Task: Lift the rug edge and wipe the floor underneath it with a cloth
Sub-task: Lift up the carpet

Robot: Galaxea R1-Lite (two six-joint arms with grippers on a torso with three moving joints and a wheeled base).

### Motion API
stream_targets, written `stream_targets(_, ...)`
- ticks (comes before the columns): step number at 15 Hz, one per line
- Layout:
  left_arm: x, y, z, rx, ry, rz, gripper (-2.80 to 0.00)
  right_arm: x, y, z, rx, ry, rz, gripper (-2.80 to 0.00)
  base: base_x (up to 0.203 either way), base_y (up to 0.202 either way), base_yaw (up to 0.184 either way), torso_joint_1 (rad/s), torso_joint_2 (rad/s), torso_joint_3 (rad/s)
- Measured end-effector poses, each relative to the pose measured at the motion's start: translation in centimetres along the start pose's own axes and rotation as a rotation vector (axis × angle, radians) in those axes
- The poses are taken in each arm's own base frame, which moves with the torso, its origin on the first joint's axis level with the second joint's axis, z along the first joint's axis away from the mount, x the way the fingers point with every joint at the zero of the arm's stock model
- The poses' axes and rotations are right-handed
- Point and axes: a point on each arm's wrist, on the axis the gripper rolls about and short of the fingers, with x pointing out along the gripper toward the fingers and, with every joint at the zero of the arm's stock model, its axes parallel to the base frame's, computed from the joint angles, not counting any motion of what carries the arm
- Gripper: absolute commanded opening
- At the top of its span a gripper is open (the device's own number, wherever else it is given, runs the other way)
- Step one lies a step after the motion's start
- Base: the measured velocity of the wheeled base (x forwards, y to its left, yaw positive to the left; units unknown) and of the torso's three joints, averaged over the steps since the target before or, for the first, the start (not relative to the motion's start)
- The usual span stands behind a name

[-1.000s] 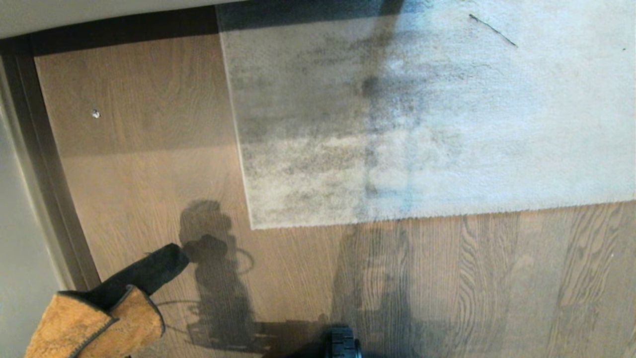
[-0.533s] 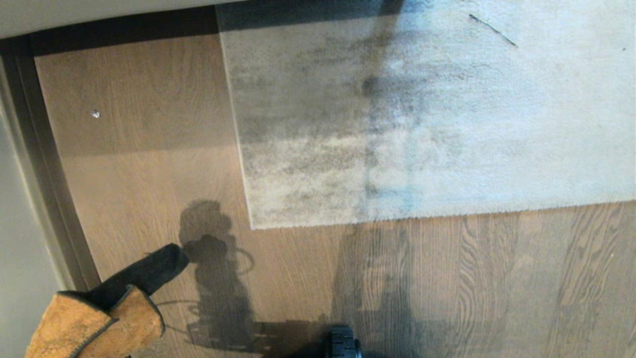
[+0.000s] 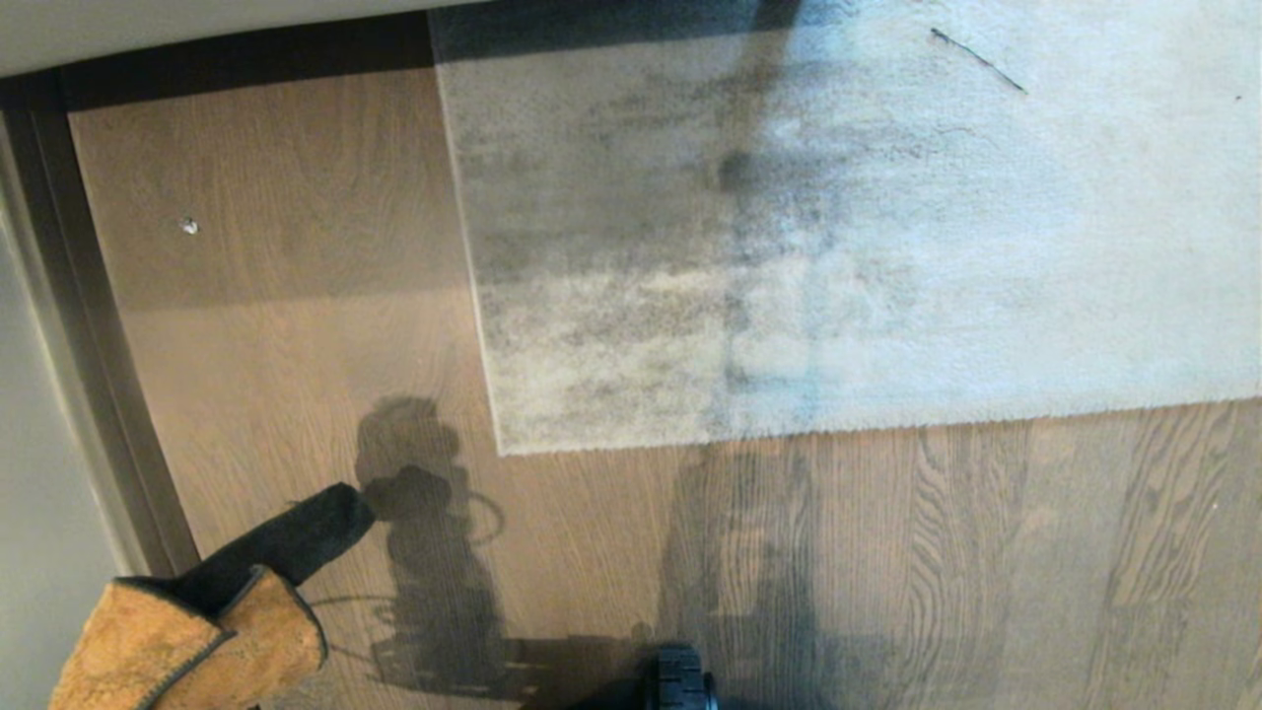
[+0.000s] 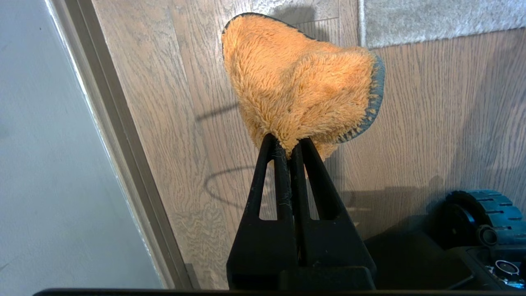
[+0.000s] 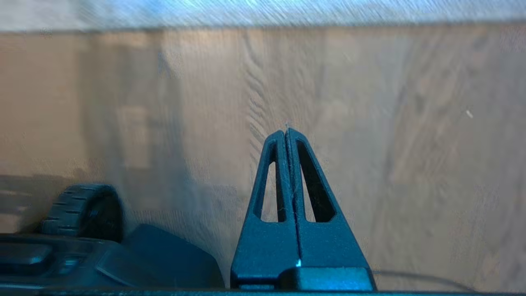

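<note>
The grey mottled rug lies flat, and the rug edge runs along its near border to a square corner. Brown wood-grain floor surrounds it. My left gripper is shut on the mustard-orange cloth, which fans out past the fingertips. In the head view the cloth shows at the bottom left, short of the rug corner, with its black side pointing toward the rug. My right gripper is shut and empty, hanging over bare floor with the rug edge beyond it.
A dark skirting strip and pale wall border the floor on the left and at the back. A wheel of my base pokes in at the bottom. A small white speck lies on the floor left of the rug.
</note>
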Motion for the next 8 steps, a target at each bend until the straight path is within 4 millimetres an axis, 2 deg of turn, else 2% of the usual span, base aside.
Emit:
stream_targets(4, 0.0, 0.0, 0.0, 0.000, 0.000, 0.000, -2.80, 0.4, 0.1, 3.2, 0.044, 0.007, 0.133, -2.80, 0.000, 0.000, 0.000, 0.000, 0.00, 0.000)
stream_targets(8, 0.0, 0.0, 0.0, 0.000, 0.000, 0.000, -2.80, 3.2, 0.2, 6.4, 0.130, 0.111, 0.298, -2.80, 0.000, 0.000, 0.000, 0.000, 0.00, 0.000)
